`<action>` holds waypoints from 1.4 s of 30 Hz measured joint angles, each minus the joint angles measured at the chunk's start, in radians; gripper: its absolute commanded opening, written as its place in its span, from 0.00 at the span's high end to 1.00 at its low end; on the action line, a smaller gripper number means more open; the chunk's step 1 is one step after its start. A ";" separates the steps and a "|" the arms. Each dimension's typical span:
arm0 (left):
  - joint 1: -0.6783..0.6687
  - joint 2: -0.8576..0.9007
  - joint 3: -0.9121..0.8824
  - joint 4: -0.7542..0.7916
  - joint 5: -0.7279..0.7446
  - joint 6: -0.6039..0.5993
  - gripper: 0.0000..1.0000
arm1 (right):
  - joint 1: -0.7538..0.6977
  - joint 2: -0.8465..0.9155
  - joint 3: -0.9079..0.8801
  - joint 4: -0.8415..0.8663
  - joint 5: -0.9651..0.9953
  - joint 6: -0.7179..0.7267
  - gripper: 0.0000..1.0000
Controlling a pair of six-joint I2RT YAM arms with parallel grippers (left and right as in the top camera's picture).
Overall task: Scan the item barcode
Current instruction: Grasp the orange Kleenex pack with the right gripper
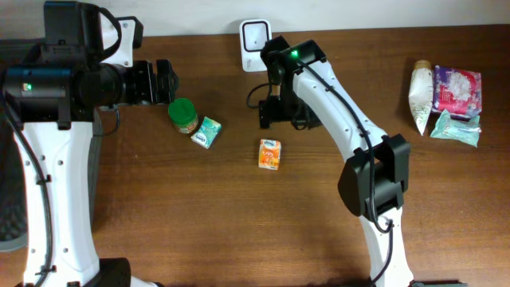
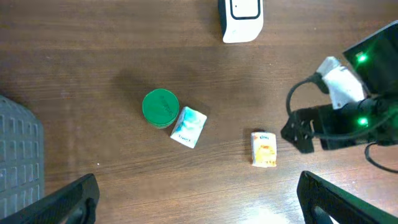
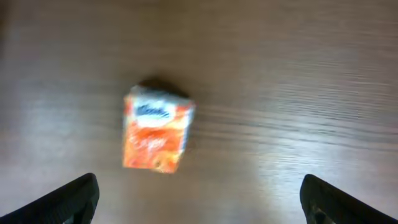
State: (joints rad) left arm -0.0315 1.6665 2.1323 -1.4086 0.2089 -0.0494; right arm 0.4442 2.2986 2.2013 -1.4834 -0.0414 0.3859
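Both wide open and empty, our left claw [image 2: 199, 198] and right claw [image 3: 199, 202] hover; we should pinch the orange carton [image 3: 155, 137] squarely by its sides for the scanner [image 1: 255, 36].

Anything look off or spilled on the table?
Nothing spilled or damaged. Orange carton lies loose on the table, slightly skewed, below the open right tool; teal packet rests against the green-lidded jar.

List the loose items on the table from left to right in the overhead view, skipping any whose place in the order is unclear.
green-lidded jar → small teal packet → orange carton → white pouch
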 measured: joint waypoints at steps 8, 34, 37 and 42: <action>0.000 0.000 0.000 0.000 0.000 0.000 0.01 | 0.176 0.005 -0.202 0.217 0.045 0.107 0.48; 0.000 0.000 0.000 -0.001 0.000 0.000 0.01 | -0.136 0.005 -0.304 0.349 -0.736 -0.312 0.96; 0.000 0.000 0.000 0.000 0.000 0.000 0.01 | -0.139 0.006 -0.427 0.426 -0.782 -0.315 0.93; 0.000 0.000 0.000 0.000 0.000 0.000 0.01 | -0.235 0.006 -0.453 0.389 -0.660 -0.318 0.55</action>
State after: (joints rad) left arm -0.0315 1.6665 2.1323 -1.4086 0.2085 -0.0498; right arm 0.2089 2.3051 1.7485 -1.0943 -0.7010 0.0677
